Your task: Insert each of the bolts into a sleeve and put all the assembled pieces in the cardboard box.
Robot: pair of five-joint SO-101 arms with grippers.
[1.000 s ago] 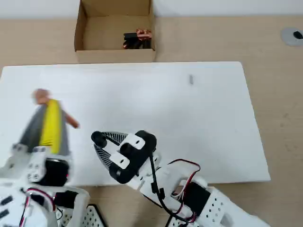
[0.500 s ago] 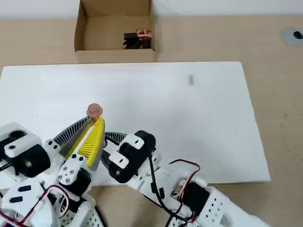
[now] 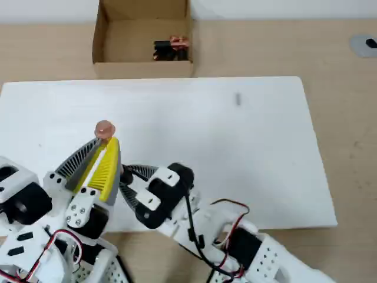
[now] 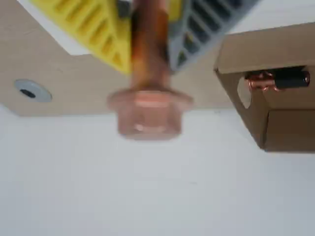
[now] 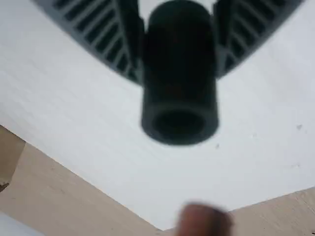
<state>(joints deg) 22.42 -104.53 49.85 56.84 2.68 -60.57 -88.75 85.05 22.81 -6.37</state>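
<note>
1. I'm clamping the copper bolt (image 4: 150,105) by its shank in my left gripper (image 3: 106,141). Its head is sticking out past the fingertips at the lower left of the high view, over the white board (image 3: 247,147).
2. I'm pinching the black sleeve (image 5: 179,73) in my right gripper (image 3: 126,177), just below and right of the bolt in the high view. Its open mouth is facing outward.
3. Risk, my guess: the two parts are sitting near each other but not looking lined up. The bolt's head end is exposed, and the plain end is sticking out from the other side of my fingers. Pushing in off-axis could jam the bolt on the sleeve rim, twist it in my grip, or drop either part onto the board.
4. A second risk is my two grippers bumping, since they are crowding close together.
5. The cardboard box (image 3: 143,69) is sitting at the upper centre-left of the high view, well apart from me. It is holding copper-and-black assembled pieces (image 3: 172,50) against its right wall; I can't tell how many.
</note>
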